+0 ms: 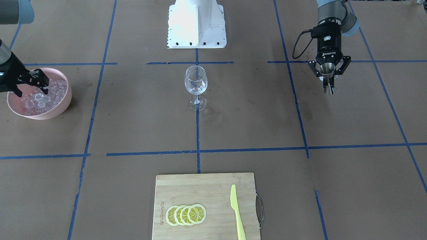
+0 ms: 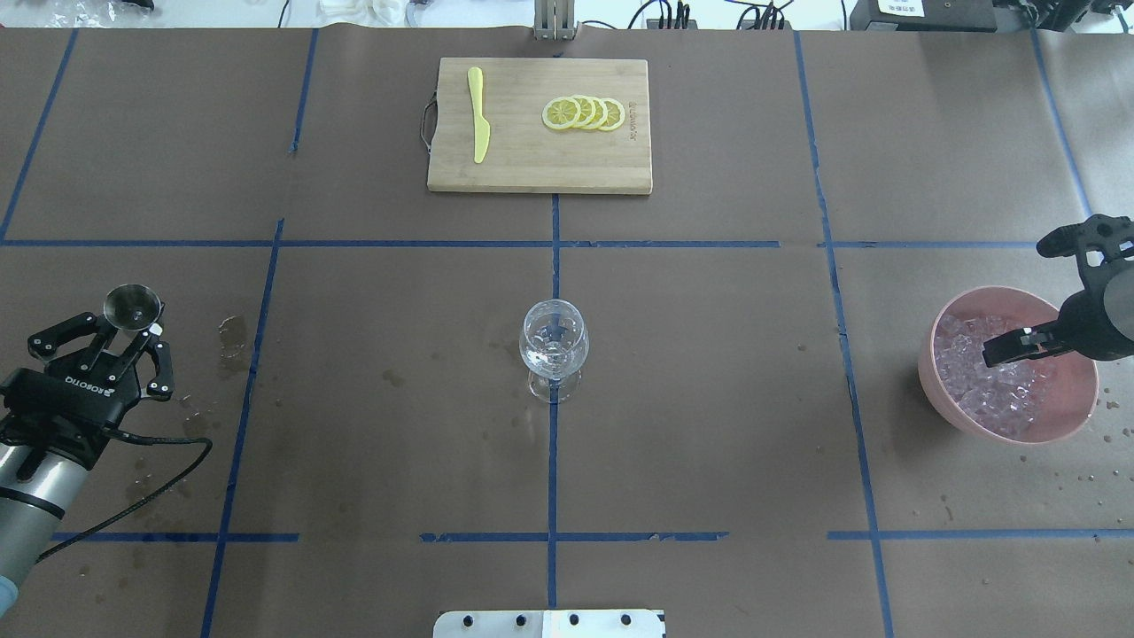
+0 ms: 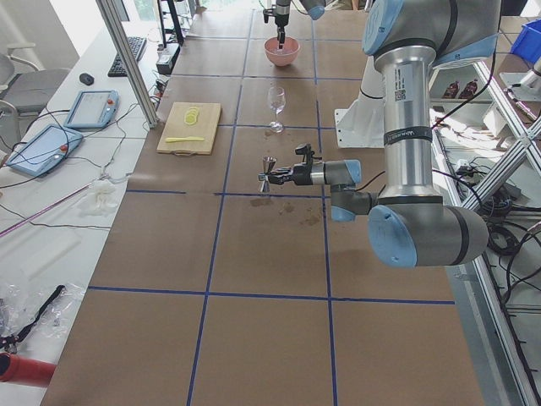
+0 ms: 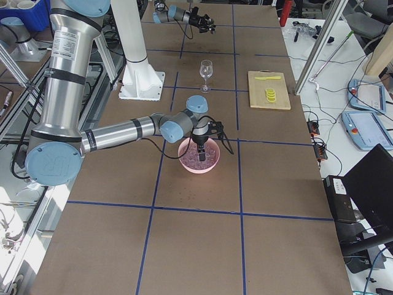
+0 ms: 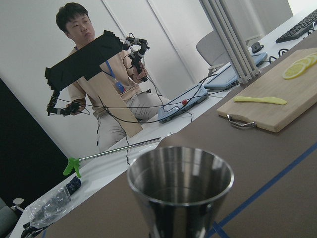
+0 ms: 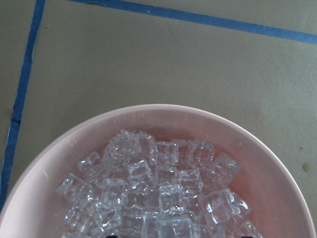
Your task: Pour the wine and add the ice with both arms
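Observation:
My left gripper [image 2: 133,335] is shut on a steel jigger [image 2: 133,306] and holds it upright above the table's left side, far from the wine glass [image 2: 554,346]. In the left wrist view the jigger's cup [image 5: 181,178] looks empty. The wine glass [image 1: 196,83] stands at the table's centre; any wine in it is too faint to tell. My right gripper [image 2: 1029,348] is open, its fingers spread over the ice [image 2: 992,381] heaped in a pink bowl [image 2: 1076,424]. The right wrist view shows the ice [image 6: 158,198] close below, filling the bowl [image 6: 59,148].
A bamboo cutting board [image 2: 532,159] with lemon slices [image 2: 585,112] and a yellow plastic knife [image 2: 479,115] lies at the far middle. Wet spots [image 2: 232,335] mark the paper near my left gripper. The white pedestal [image 1: 196,23] stands behind the glass.

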